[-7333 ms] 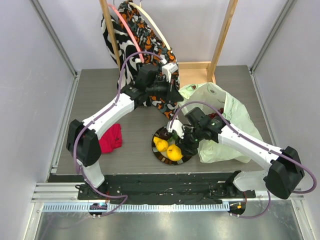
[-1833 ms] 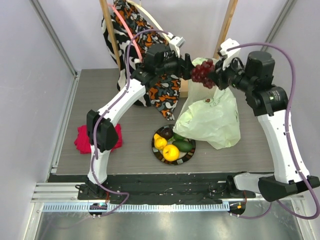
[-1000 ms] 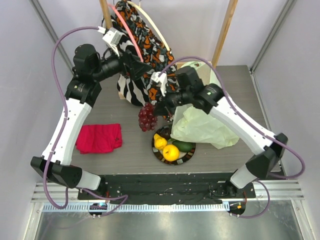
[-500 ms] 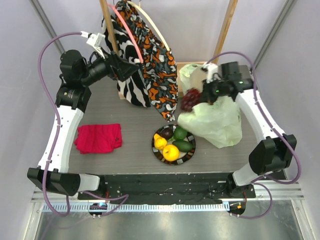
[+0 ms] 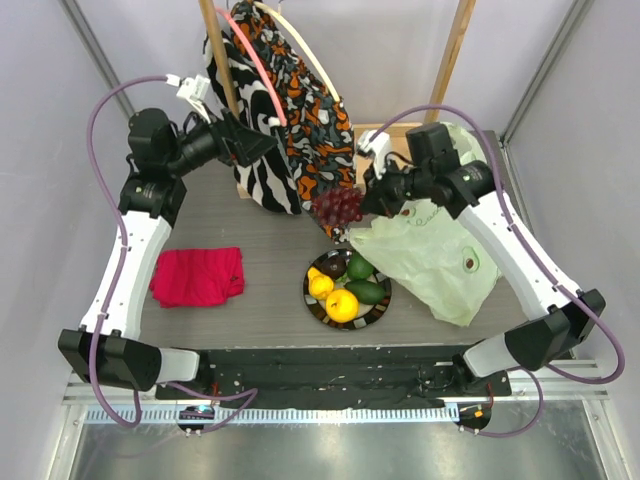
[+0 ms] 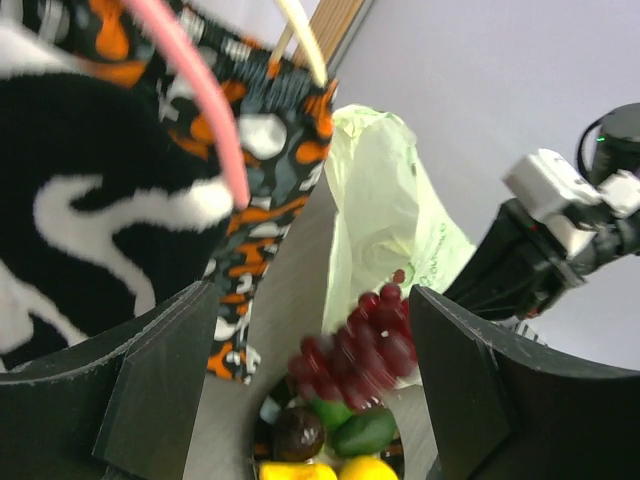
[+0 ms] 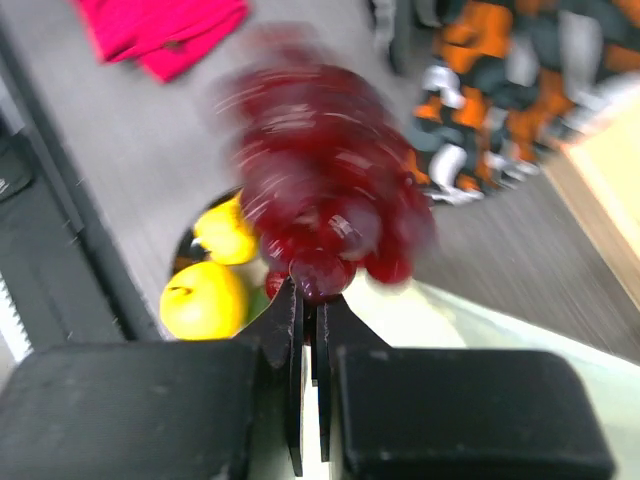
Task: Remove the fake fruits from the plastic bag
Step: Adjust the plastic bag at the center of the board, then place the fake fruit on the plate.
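My right gripper (image 5: 372, 196) is shut on the stem of a dark red grape bunch (image 5: 338, 205) (image 7: 320, 190), which hangs above the table just behind the plate (image 5: 320, 318). On the plate lie a lemon (image 5: 322, 288), an orange-yellow fruit (image 5: 343, 305), two green fruits (image 5: 366, 290) and a dark brown one (image 5: 333, 266). The pale green plastic bag (image 5: 440, 255) lies crumpled to the right, under the right arm. High at the left, my left gripper (image 5: 248, 146) stands open and empty beside the hanging patterned bags. In the left wrist view the grapes (image 6: 360, 350) blur between its fingers (image 6: 165, 390), far below them.
Zebra and orange patterned cloth bags (image 5: 290, 110) hang from a wooden frame (image 5: 455, 60) at the back. A red cloth (image 5: 198, 275) lies at the left front. Grey walls close in both sides.
My right gripper has carried the grape bunch left, from over the plastic bag toward the table's middle. The bag has slumped and spread to the right. The left arm has risen and moved left.
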`<state>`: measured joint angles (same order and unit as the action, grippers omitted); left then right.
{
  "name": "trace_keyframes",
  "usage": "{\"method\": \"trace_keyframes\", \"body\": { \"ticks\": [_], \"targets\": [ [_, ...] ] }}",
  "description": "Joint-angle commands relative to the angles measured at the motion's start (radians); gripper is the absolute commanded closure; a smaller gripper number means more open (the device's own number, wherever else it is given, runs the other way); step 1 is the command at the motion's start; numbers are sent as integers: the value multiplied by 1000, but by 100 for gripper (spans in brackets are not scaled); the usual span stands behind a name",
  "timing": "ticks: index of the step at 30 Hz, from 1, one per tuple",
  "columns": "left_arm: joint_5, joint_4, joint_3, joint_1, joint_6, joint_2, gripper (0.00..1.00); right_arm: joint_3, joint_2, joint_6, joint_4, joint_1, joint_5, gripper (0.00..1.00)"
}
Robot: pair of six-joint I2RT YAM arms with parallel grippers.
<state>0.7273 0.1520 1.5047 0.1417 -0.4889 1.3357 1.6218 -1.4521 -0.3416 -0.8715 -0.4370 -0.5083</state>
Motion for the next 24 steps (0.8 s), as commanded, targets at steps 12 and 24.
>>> {"method": "trace_keyframes", "body": {
  "ticks": [12,24],
  "targets": [
    [11,-42,-201,-103,-65,-133,19,-181,42,-275,-49,-180,85,99],
    [12,-80,-235,-117,-100,-138,19,-276,19,-295,-24,-224,106,98]
  ]
}}
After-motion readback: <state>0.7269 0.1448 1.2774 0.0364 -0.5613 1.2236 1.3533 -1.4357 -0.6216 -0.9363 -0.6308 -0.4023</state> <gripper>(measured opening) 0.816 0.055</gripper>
